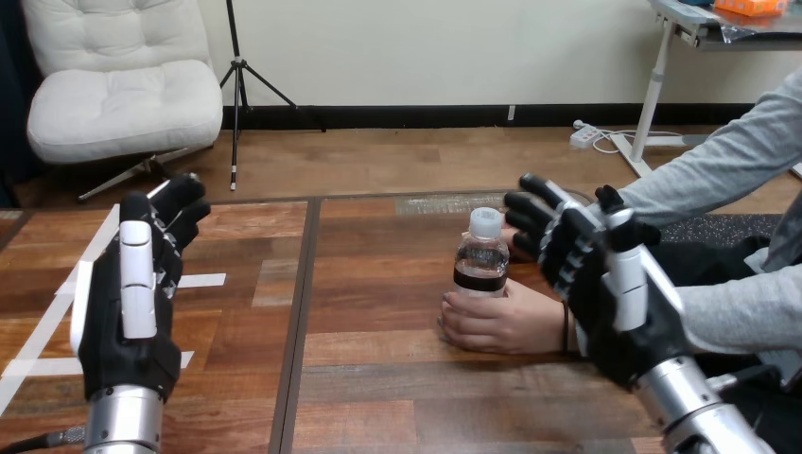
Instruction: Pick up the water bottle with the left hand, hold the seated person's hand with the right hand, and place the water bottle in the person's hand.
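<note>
Water bottle [481,257] upright right of tabletop centre, person's hand [501,322] against its base. Right hand [615,293] fingers spread, beside person's wrist. Left hand [128,303] relaxed, empty, near left edge.

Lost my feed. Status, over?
Left hand open, empty. Right hand open, beside person's hand. Water bottle upright on table, person's hand at its base.

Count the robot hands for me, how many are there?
2. The left robot hand is over the table's left side; the right robot hand is at the right, near the bottle and the person's hand.
</note>
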`<action>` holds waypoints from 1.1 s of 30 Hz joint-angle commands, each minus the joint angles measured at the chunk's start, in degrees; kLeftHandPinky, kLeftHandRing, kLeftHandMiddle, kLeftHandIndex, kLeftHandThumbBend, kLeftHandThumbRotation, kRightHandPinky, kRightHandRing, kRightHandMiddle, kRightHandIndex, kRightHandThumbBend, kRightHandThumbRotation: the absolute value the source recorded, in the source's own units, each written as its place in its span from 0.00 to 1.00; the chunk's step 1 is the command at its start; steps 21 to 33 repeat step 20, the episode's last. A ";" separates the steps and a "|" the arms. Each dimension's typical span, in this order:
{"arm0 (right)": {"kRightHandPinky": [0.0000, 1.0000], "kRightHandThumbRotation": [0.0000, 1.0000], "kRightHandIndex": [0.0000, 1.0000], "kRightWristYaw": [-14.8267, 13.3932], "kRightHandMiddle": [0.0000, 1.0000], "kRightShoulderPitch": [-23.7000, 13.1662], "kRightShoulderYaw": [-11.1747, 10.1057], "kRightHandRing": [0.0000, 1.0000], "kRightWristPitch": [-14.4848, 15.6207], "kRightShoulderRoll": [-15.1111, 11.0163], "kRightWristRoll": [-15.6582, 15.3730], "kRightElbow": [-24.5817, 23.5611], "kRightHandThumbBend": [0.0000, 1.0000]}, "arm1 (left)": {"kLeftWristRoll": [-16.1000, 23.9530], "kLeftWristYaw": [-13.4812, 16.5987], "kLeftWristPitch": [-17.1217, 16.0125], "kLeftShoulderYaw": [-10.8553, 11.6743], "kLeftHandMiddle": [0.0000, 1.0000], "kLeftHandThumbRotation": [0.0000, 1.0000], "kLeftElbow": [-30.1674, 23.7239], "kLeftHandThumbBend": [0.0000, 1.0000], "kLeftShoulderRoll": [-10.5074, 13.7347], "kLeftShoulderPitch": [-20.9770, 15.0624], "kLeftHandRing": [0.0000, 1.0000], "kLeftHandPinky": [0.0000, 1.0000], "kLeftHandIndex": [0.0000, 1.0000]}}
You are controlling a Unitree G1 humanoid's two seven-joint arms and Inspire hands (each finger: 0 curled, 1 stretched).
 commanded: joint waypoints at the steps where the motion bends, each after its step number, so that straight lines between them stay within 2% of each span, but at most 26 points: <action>1: 0.96 1.00 0.92 0.00 0.89 -1.93 -2.68 0.92 0.31 0.92 1.32 -4.75 1.00 | 0.01 -1.05 -0.17 -1.04 0.83 0.97 -0.72 0.62 0.77 -3.23 0.85 0.92 0.73; 14: 0.95 1.00 0.92 -0.04 0.89 -1.84 -4.14 0.91 3.02 2.13 1.06 -6.79 1.00 | 0.25 -0.96 0.28 -1.53 0.83 0.94 -0.91 0.63 0.68 -3.12 0.85 0.89 0.73; 33: 0.95 1.00 0.92 0.52 0.90 -1.81 -4.54 0.92 3.56 2.75 1.67 -7.20 1.00 | 1.01 -1.20 0.36 -1.83 0.84 0.95 -1.02 0.64 1.27 -2.97 0.86 0.92 0.74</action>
